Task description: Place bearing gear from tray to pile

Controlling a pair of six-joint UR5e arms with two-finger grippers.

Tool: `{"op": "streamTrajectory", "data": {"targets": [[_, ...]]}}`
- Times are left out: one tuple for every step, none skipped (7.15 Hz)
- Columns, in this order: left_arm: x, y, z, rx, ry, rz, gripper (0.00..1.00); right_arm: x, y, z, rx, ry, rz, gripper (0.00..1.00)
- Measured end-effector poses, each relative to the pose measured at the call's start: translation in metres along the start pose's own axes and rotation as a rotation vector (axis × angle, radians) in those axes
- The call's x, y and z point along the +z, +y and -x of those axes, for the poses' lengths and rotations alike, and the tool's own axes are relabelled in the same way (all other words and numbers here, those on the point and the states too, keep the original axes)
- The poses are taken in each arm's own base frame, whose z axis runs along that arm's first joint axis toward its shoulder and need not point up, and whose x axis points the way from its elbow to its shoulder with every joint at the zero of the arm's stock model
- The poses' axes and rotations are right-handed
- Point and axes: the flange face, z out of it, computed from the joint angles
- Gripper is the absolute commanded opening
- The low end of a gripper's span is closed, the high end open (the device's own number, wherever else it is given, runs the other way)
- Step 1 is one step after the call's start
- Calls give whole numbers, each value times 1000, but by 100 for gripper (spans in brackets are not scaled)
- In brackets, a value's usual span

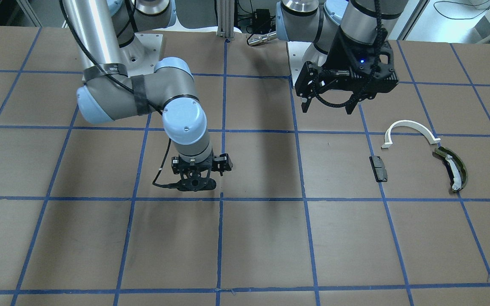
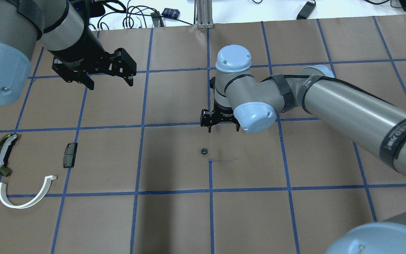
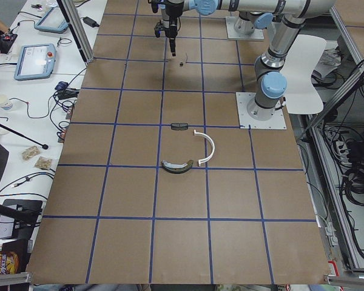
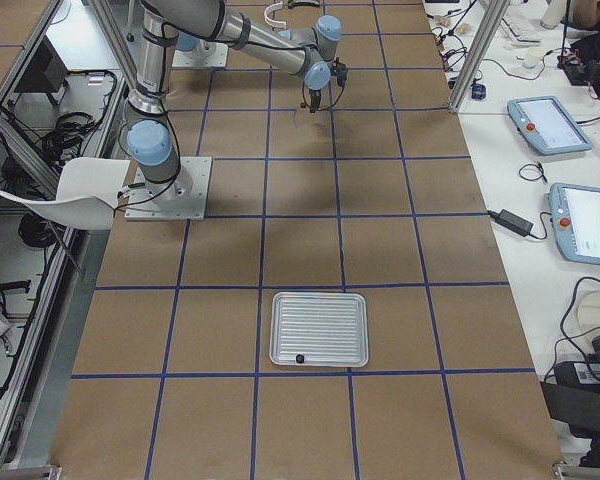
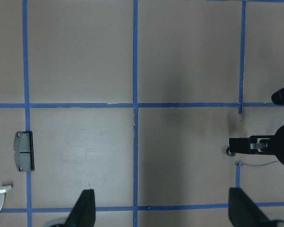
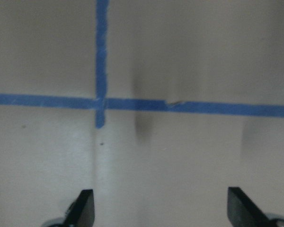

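A small black bearing gear (image 2: 204, 151) lies on the brown table near its middle, also visible in the left wrist view (image 5: 229, 151). My right gripper (image 2: 223, 129) hangs open just beyond the gear with nothing between its fingers (image 6: 84, 208). My left gripper (image 2: 110, 85) hovers open and empty farther left, above the table. The pile sits at the left: a white arc (image 2: 16, 206), a dark block (image 2: 70, 155) and an olive curved piece (image 2: 1, 153). The white ribbed tray (image 4: 280, 330) shows whole only in the exterior right view, with one small dark part (image 4: 300, 357) in it.
Blue tape lines divide the brown table into squares. The pile's parts appear on the right of the front-facing view: the arc (image 1: 411, 124), the block (image 1: 378, 168) and the olive piece (image 1: 453, 168). Tablets and cables lie on side benches.
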Motion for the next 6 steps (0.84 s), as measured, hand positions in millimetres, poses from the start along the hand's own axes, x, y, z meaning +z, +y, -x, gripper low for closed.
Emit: {"op": "streamTrajectory", "data": {"targets": [[26,8,-12,-9,4,-1,100,-21,-11,-45,-74,15,-12,100],[54,16,-24,-7,8,3,100,-40,-20,-93,-143,51,-25,100],[85,22,-37,-6,19,1,100,-60,-28,-155,-146,110,-34,100],[116,26,-53,-6,37,1,100,-76,-29,-224,-153,153,-24,100],[145,32,-73,-1,47,23,100,-86,-23,-293,-199,173,8,100],[168,41,-96,-3,49,49,100,-93,-12,-353,-262,198,50,100]]}}
